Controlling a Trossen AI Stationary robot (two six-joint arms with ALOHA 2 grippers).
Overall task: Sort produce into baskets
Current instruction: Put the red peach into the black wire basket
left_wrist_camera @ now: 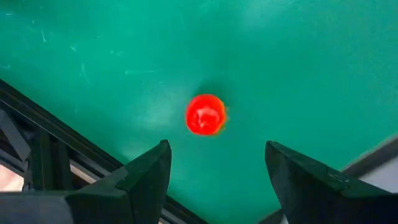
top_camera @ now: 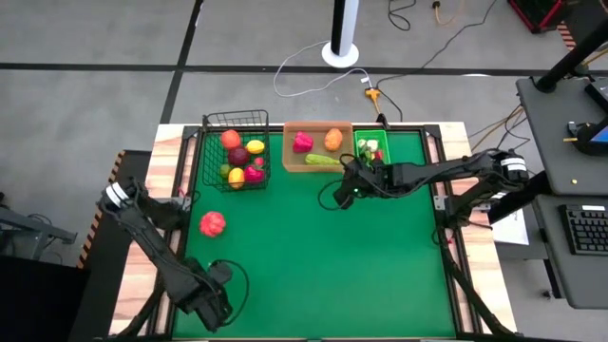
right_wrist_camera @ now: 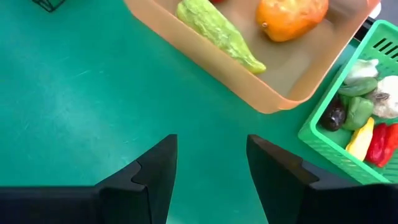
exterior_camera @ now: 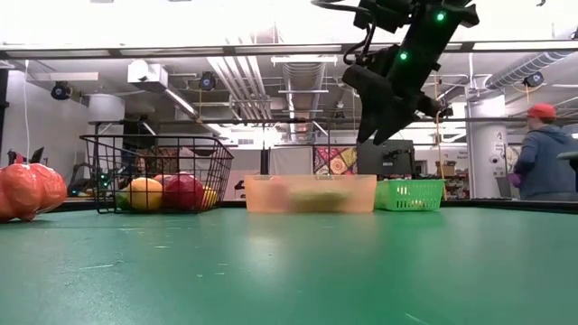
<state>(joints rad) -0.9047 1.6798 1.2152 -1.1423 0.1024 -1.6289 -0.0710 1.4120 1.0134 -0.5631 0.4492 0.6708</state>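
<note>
- On the green table mat (top_camera: pixel 313 266), well off to the near-left of the black wire basket (top_camera: pixel 235 152), lay one red round fruit (top_camera: pixel 213 224), one of two pieces outside a container.
- Seen from the left wrist, sat dead ahead of the left gripper (left_wrist_camera: pixel 217 171), centred between spread, empty fingers, with bare mat between.
- Roundish, so no long axis to line up with.
- Judged the left arm's job: far nearer than the right gripper (top_camera: pixel 348 190), which hung raised above the mat just in front of the tan tray (top_camera: pixel 294 161) and green bin (top_camera: pixel 363 157), fingers apart and holding nothing.
- Held in the tray: a green cucumber (right_wrist_camera: pixel 219 32), an orange piece (right_wrist_camera: pixel 291 17) and a pink one (top_camera: pixel 302 142).
- A larger, lumpy red piece lying between fruit and basket; that and the wire rim to clear.
</note>
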